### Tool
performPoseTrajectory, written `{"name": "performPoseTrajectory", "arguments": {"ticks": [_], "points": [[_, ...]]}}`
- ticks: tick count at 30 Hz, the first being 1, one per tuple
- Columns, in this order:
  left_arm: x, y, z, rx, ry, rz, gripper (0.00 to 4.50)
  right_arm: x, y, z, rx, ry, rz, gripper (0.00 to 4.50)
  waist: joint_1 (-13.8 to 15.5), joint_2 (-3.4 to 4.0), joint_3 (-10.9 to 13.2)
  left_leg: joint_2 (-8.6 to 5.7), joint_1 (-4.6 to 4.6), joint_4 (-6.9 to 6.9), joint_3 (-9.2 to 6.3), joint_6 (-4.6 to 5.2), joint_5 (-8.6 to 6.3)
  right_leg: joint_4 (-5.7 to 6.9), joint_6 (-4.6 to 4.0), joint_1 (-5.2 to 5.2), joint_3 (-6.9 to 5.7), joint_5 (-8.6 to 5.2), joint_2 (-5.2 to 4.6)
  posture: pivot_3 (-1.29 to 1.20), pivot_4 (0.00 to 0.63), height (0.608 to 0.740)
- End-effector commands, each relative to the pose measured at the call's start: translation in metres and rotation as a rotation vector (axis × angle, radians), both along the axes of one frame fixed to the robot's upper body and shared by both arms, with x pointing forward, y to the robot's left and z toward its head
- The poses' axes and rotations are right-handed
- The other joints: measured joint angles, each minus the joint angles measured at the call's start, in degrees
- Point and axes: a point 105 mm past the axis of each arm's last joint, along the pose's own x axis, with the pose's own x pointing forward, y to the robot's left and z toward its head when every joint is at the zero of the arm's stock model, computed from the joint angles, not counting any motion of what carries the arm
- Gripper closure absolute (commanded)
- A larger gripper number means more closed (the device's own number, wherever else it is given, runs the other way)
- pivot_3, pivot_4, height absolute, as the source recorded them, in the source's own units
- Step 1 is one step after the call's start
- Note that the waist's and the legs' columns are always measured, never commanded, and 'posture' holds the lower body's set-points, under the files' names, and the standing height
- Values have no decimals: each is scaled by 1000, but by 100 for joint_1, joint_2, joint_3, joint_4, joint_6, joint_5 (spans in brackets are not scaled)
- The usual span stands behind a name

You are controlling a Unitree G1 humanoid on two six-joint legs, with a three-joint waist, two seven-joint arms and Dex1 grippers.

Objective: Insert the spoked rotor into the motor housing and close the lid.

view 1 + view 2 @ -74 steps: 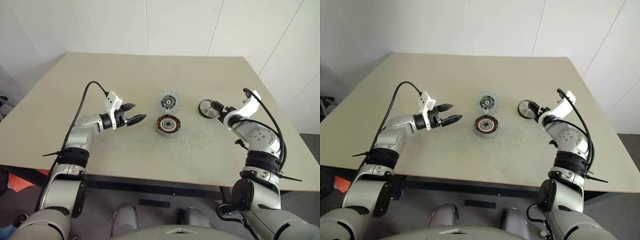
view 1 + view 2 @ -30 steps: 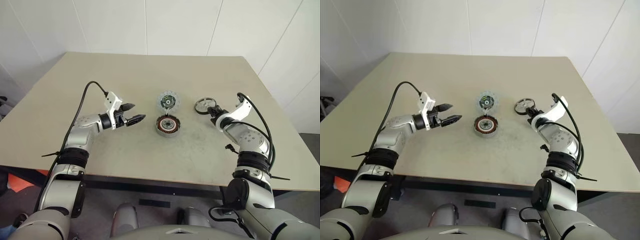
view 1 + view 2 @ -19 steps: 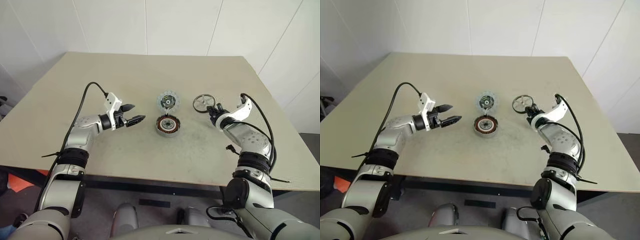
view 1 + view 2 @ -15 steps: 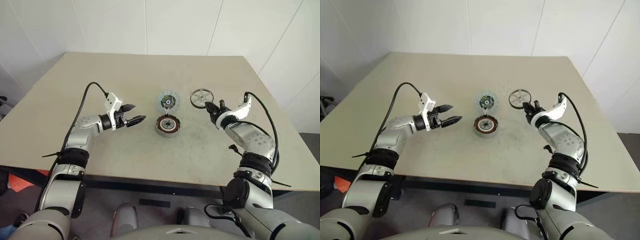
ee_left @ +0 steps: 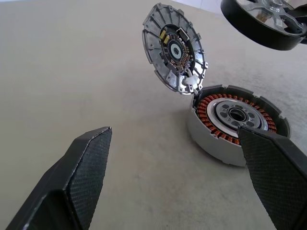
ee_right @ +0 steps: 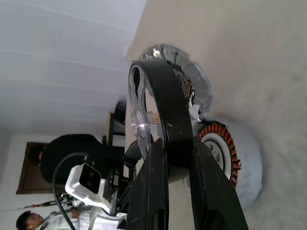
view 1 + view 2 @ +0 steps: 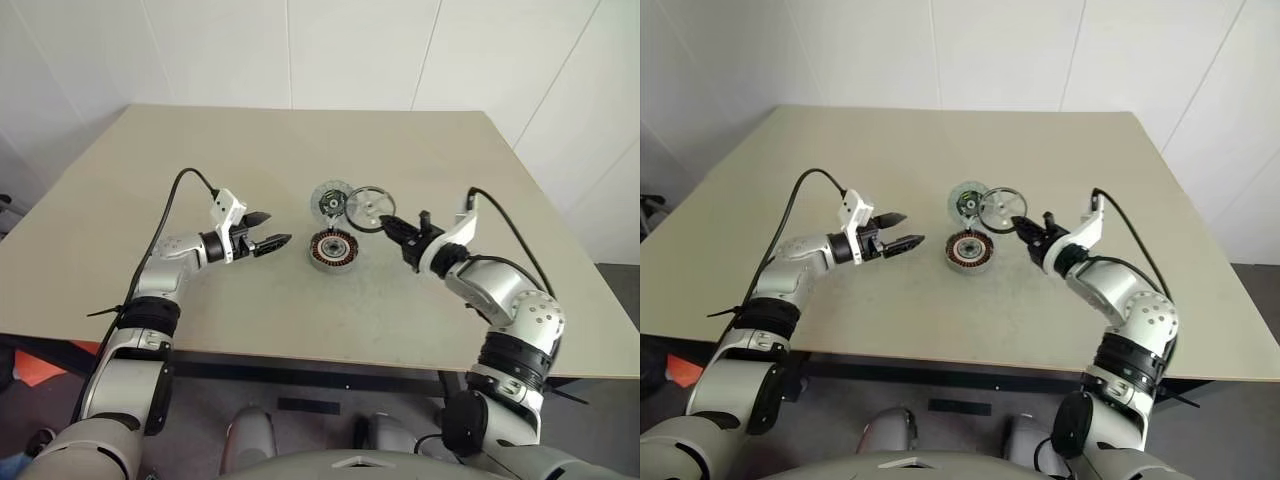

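Insertion step: right fingers clamped on the rim of the black-rimmed, silver-spoked rotor, tilted in the air just beside the silver round motor housing with copper windings on the beige surface. The pale toothed lid stands open at the housing's far edge. Left fingers are wide apart and empty. Next, I'd say: level the rotor, centre it, lower. No legible writing.

Left gripper: fingers spread wide, arm reaching inward, roughly level. Right gripper: fingers clamped, arm angled inward, wrist rolled.
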Motion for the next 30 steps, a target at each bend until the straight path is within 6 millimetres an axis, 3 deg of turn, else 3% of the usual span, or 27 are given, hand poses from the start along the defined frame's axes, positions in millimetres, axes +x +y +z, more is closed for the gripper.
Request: {"name": "performPoseTrajectory", "arguments": {"ticks": [1,7,10,23,30], "points": [[4,-3,17,0,-62,-14,71,-2,17,2,11,20,31,4224,11,0,0,0,-4,0,0,-2,1,0,0,-1,0,0,0,0,0,740],[2,2,18,7,-63,-8,71,-10,32,-10,15,89,66,4224,16,0,0,-1,-38,0,-1,-2,1,-2,-3,-27,-1,2,0,0,0,740],[1,4,18,9,-63,-5,71,-13,31,-19,-8,126,58,4224,15,0,0,0,-39,0,-1,-2,1,-1,1,-29,-1,0,0,0,0,740],[2,2,21,7,-67,-2,71,-11,26,-26,-26,160,28,4224,16,-1,-1,-1,-41,5,-2,-4,2,1,7,-28,-1,-2,0,0,0,740],[2,1,22,5,-71,-1,71,-9,24,-14,-63,78,41,1899,23,-4,-2,-1,-38,10,-3,-4,2,3,8,-23,-1,-2,0,0,0,740]]}}
